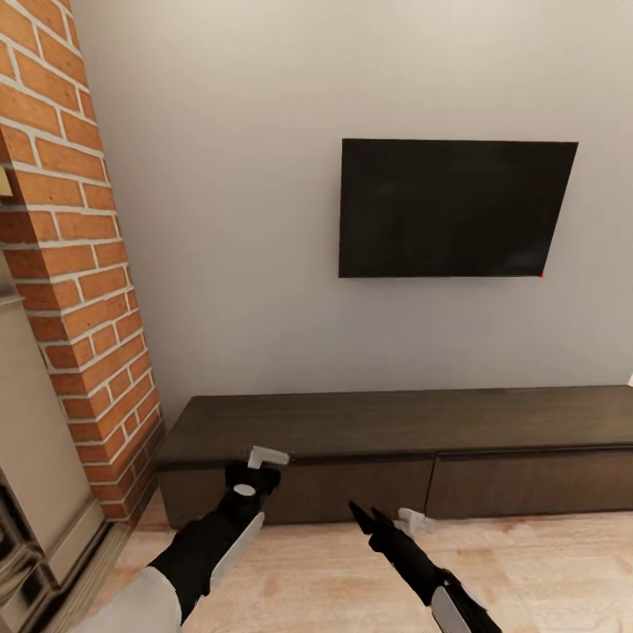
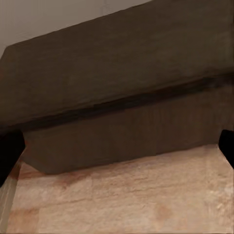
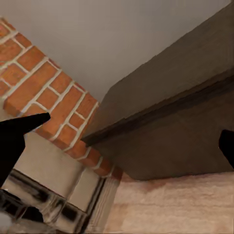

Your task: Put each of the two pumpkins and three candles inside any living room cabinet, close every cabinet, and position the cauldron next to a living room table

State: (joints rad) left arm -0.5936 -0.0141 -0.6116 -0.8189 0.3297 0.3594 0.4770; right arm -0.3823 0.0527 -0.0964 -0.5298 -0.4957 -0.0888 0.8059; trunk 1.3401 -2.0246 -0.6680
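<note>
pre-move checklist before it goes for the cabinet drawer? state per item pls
1. Cabinet in front of robot: ok.
2. Drawer fronts shut: ok, both visible fronts sit flush.
3. Left gripper near the left drawer front, empty: ok; fingers spread wide at the wrist view's edges.
4. Right gripper empty, open: ok, low over the wood floor.
5. Pumpkins or candles ready to load: not ok, neither gripper carries one.
6. Left gripper touching the drawer front: cannot tell.

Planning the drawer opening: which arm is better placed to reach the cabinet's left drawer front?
Left. The left gripper hovers right at the cabinet's left drawer front; the right gripper sits farther back.
</note>
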